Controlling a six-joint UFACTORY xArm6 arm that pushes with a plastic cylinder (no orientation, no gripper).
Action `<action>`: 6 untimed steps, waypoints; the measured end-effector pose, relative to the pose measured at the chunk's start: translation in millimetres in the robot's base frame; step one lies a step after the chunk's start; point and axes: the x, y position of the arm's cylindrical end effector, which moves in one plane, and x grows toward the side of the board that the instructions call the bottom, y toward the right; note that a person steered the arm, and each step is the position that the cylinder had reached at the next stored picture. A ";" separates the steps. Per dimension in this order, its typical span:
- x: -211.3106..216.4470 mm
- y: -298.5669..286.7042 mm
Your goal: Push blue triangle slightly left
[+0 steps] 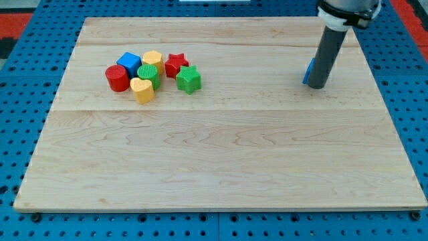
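Task piece: blue triangle (308, 71) sits at the upper right of the frame, mostly hidden behind the rod; only a thin blue sliver shows at the rod's left edge, so its shape cannot be confirmed from this view.
Rod end: my tip (317, 86) stands on the wooden board (221, 161), touching or just beside the blue piece on its right side.
Jaws: none on this rig; the arm ends in a plain rod, so nothing opens or closes.
Other blocks: a cluster at the upper left, well apart from the rod, made of a red cylinder (117, 77), blue cube (129, 63), yellow block (152, 59), green cylinder (149, 73), yellow heart (142, 89), red star (176, 64) and green star (188, 79).
Step in hand: by my reading, the tip is set for the push, on the side away from the target direction.
Next move: a short, gentle slide toward the frame's left, stopping early, since only a slight shift is wanted.
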 end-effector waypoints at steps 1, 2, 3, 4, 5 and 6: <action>-21.3 49.8; -31.8 59.3; -37.4 27.8; -53.4 25.5; -57.1 -22.1; 8.6 -54.1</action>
